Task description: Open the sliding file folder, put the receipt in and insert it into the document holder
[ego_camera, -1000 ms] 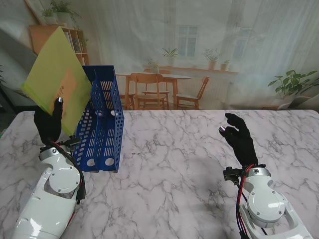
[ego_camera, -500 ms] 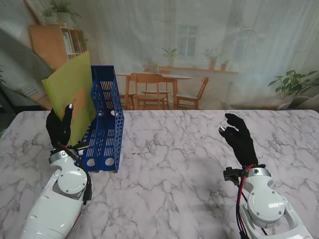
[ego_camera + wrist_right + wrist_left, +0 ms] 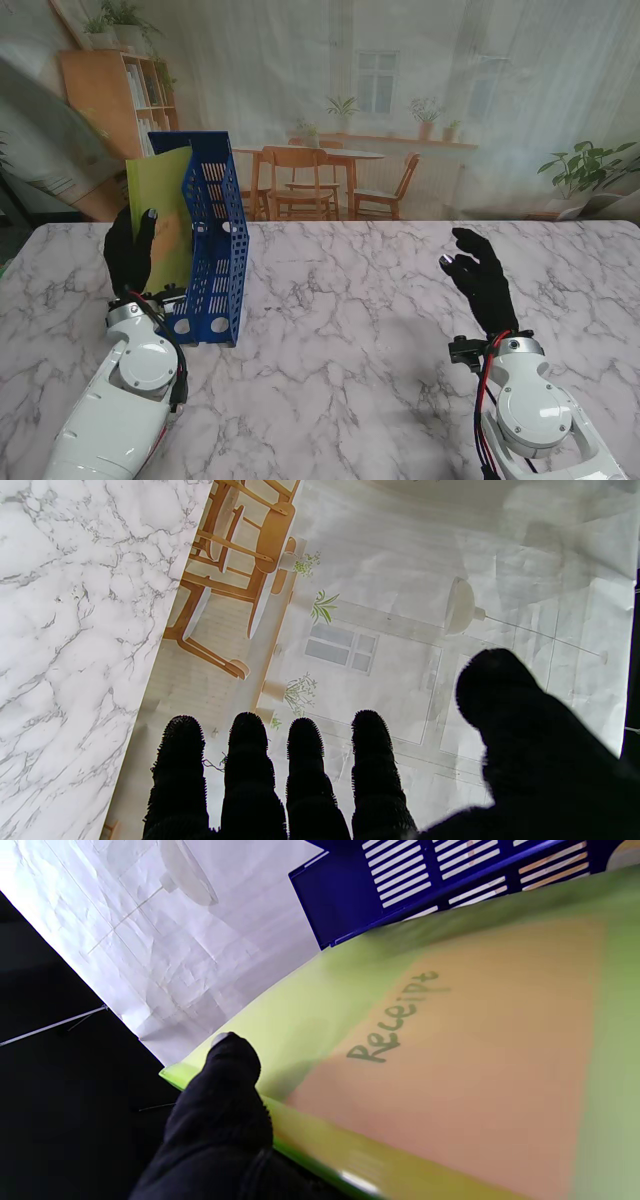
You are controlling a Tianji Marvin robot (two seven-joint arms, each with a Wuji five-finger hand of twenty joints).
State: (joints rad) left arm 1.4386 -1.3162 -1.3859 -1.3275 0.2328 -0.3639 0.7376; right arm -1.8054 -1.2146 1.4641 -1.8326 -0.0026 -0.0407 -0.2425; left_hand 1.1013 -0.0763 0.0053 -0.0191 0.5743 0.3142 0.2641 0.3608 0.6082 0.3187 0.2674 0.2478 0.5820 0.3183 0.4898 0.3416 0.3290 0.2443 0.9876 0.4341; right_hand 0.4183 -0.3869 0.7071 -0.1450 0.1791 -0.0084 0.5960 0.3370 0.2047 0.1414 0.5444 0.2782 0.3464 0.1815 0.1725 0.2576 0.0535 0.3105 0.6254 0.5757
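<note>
My left hand (image 3: 130,255) is shut on the yellow-green file folder (image 3: 165,215), which stands upright and sits partly inside the blue perforated document holder (image 3: 212,245) at the table's left. Through the translucent folder (image 3: 450,1040) the orange receipt (image 3: 475,1065) with the handwritten word "Receipt" shows, and my black thumb (image 3: 225,1090) presses on the folder's edge. The holder's slotted wall (image 3: 425,875) lies just beyond the folder. My right hand (image 3: 478,275) is raised over the right half of the table, open, with its fingers (image 3: 250,780) spread and nothing in them.
The white marble table (image 3: 350,340) stretches between the two arms. A printed backdrop (image 3: 400,100) of a room with chairs and plants stands along the table's far edge.
My left hand has carried the folder down and to the right, from tilted high beside the holder to upright and lowered into it. The right hand has not moved.
</note>
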